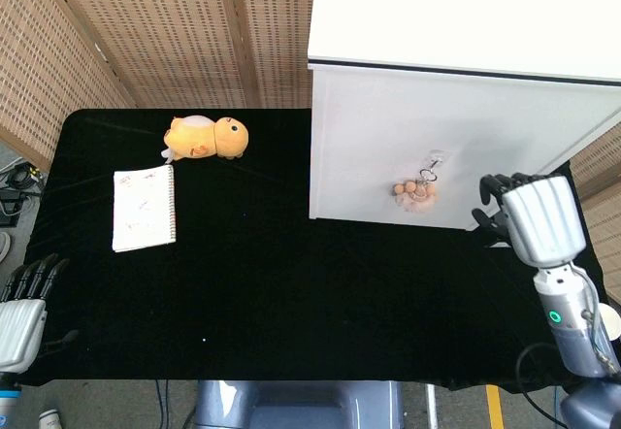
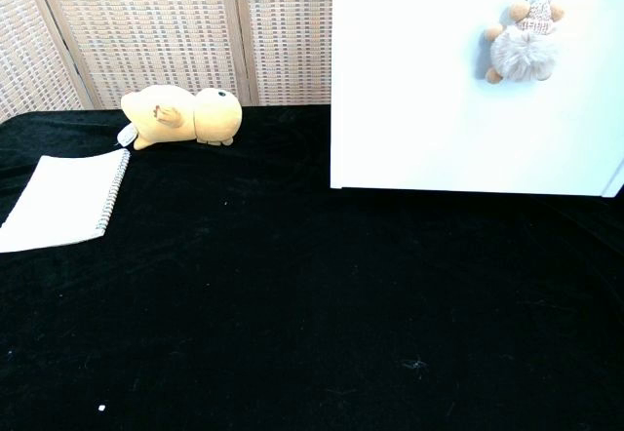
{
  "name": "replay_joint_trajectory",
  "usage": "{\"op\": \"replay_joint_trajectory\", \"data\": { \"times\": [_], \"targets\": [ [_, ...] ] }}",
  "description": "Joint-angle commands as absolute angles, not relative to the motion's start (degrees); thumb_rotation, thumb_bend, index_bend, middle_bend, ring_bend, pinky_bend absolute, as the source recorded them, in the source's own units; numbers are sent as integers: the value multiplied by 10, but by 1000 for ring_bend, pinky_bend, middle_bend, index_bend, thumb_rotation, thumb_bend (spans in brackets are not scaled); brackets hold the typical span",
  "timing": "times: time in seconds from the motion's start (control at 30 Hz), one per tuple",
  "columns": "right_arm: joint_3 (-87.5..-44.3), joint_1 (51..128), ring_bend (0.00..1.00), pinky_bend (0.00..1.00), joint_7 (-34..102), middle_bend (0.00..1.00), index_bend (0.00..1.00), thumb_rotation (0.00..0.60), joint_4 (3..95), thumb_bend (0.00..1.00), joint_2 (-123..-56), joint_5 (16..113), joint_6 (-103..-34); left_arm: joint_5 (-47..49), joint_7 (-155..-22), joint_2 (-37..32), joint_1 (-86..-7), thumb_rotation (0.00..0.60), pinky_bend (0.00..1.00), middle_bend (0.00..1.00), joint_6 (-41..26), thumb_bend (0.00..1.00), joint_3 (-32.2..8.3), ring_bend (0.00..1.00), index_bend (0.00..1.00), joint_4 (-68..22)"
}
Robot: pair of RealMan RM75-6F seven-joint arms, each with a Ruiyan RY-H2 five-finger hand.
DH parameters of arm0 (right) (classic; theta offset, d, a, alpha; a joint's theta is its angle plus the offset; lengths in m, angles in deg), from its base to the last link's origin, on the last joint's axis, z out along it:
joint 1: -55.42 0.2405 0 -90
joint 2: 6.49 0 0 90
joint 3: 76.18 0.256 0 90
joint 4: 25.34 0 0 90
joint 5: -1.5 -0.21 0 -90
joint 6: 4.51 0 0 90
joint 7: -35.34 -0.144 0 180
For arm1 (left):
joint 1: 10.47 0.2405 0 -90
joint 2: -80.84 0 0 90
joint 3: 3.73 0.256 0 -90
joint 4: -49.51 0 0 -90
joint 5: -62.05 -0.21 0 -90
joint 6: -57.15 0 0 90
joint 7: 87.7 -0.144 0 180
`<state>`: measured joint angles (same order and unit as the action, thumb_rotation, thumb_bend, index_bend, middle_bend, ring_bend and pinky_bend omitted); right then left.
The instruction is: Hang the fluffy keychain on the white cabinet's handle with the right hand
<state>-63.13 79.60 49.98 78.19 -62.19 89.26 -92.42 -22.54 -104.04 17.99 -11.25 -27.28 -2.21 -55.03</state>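
The fluffy keychain [image 1: 415,192] [image 2: 524,49], a beige pompom with small orange balls, hangs by its metal ring from the handle [image 1: 434,160] on the front of the white cabinet [image 1: 388,148] [image 2: 419,90]. My right hand [image 1: 537,217] is off to the right of the keychain, clear of the cabinet front, fingers apart and holding nothing. My left hand [image 1: 24,303] hovers near the table's front left corner, empty, with its fingers apart. Neither hand shows in the chest view.
An orange plush toy [image 1: 206,138] [image 2: 182,115] lies at the back of the black table [image 1: 252,283]. A white spiral notebook [image 1: 144,208] [image 2: 63,200] lies at the left. Woven screens [image 1: 175,31] stand behind.
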Motion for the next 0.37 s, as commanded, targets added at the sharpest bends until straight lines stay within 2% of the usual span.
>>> {"op": "replay_joint_trajectory", "data": {
  "times": [0.03, 0.1, 0.13, 0.17, 0.23, 0.37],
  "targets": [
    [-682, 735, 609, 892, 452, 627, 480, 600, 759, 140, -615, 916, -962, -233, -1041, 180, -112, 600, 0, 0, -275, 0, -20, 0, 0, -550],
    [-696, 720, 294, 440, 446, 362, 292, 600, 766, 37, -610, 907, -957, -240, -1043, 180, -112, 600, 0, 0, -279, 0, -19, 0, 0, -549],
    [-703, 713, 168, 253, 444, 250, 218, 600, 771, 3, -607, 902, -953, -244, -1043, 179, -111, 600, 0, 0, -281, 0, -18, 0, 0, -549],
    [-711, 704, 101, 155, 444, 176, 172, 600, 777, 0, -602, 894, -947, -249, -1044, 179, -110, 600, 0, 0, -285, 0, -17, 0, 0, -548],
    [-728, 687, 6, 34, 441, 28, 72, 600, 789, 0, -595, 883, -938, -263, -1043, 177, -107, 600, 0, 0, -295, 0, -15, 0, 0, -545],
    [-750, 658, 0, 0, 433, 0, 3, 600, 787, 0, -600, 886, -944, -288, -1036, 173, -101, 600, 0, 0, -317, 0, -13, 0, 0, -535]
  ]
}}
